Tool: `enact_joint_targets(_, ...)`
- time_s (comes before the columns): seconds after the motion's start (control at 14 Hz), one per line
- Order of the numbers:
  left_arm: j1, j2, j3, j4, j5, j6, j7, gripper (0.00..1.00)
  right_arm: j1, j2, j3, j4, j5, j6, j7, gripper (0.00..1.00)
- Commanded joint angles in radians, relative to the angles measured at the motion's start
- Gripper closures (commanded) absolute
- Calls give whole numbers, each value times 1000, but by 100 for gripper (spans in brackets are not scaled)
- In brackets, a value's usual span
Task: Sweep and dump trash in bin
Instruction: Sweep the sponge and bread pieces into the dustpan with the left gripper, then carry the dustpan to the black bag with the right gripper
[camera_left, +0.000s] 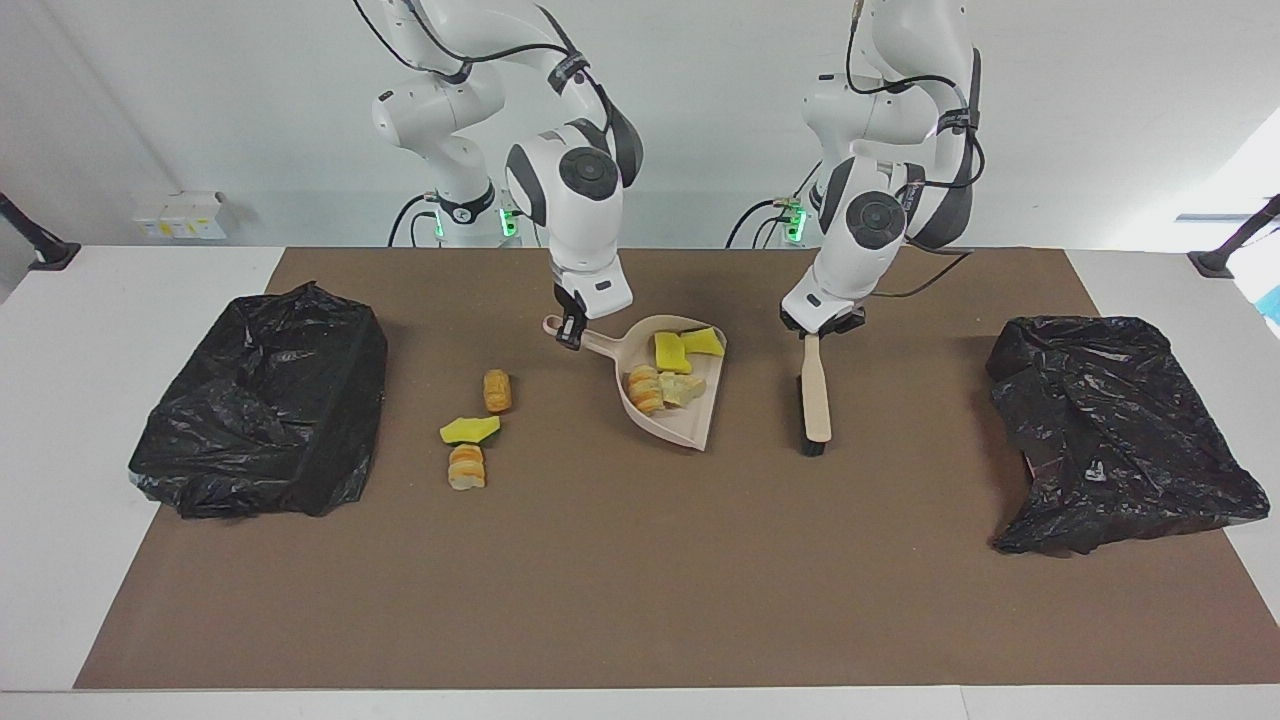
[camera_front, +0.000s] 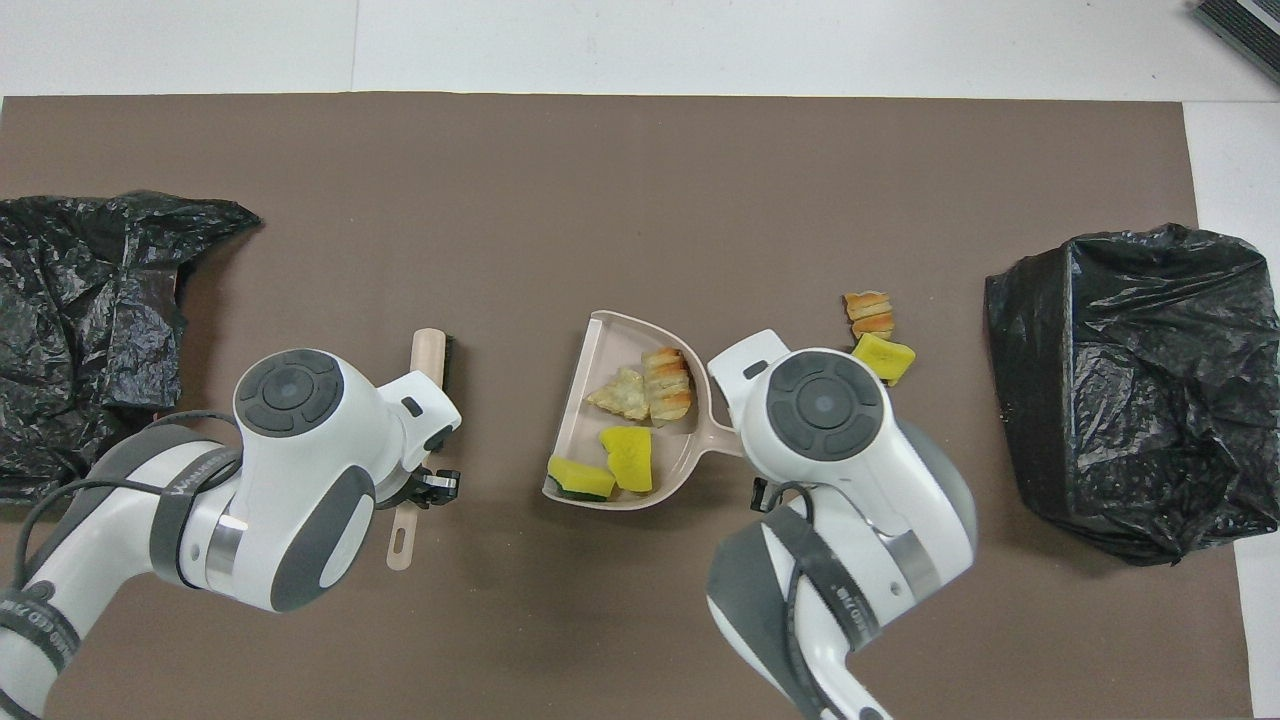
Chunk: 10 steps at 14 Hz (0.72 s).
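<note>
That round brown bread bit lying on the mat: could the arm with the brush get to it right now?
Probably not easily. The bread bit lies toward the right arm's end, with the dustpan and the right tool between it and the brush in the left tool.

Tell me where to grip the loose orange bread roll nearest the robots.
Grip the small orange bread roll across its middle, coming straight down from above: it lies flat, long axis pointing toward the robots, with both rounded sides free for a pincer.
</note>
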Motion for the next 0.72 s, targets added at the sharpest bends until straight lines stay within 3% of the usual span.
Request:
enact_joint_targets(0.0,-88,-16,-2,-2,-1,8,-91,100,-118,-85,5,-5,-6,-40,-139,100)
enact_joint_targets(0.43,-393,-65,-1,-30,-137,76,-467,100,-485,-129,-2,79,11,-166,-486,100)
enact_joint_targets(0.64,-452,-62,-2,-57,-147,118,-578,100,-690,-127,-4,84,35,-146,-630,100)
